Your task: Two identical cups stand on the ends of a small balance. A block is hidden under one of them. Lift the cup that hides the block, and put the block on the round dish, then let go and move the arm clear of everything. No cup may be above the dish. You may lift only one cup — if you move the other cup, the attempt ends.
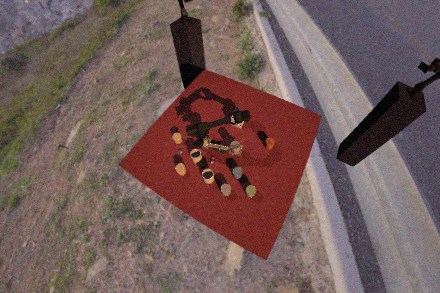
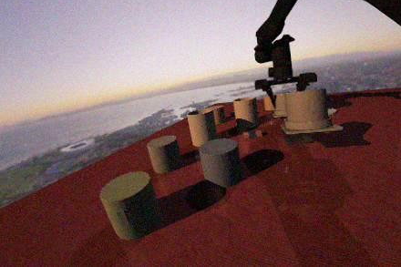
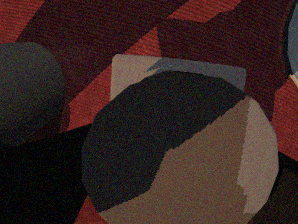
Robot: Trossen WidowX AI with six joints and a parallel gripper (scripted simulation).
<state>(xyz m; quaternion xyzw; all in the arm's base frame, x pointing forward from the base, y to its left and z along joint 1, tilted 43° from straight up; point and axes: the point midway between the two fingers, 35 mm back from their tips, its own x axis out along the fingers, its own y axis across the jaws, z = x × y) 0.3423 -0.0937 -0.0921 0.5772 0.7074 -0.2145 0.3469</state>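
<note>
Mat: dark red, square, cloth-like (image 1: 250, 223) (image 2: 182, 244), beneath the objects.
Balance: small, pale, with square end plates (image 1: 218, 146) (image 2: 337, 128) (image 3: 119, 75), standing on the mat.
Gripper: black, two-fingered (image 1: 198, 138) (image 2: 288, 97) (image 3: 181, 152), pointing down; its fingers were open, coming down around the far cup.
Far cup: pale beige, round (image 2: 280, 105) (image 3: 210, 175), standing on its end plate.
Near cup: matching beige (image 1: 235, 148) (image 2: 307, 107), upright on the opposite plate, apart from the fingers.
Block: out of sight.
Dish: not clearly identifiable.
Foreground: olive cylinder (image 1: 250, 191) (image 2: 129, 205), nearest the exterior viewpoint; grey cylinder (image 1: 237, 172) (image 2: 221, 162) and taupe cylinder (image 1: 226, 189) (image 2: 164, 154) behind it.
</note>
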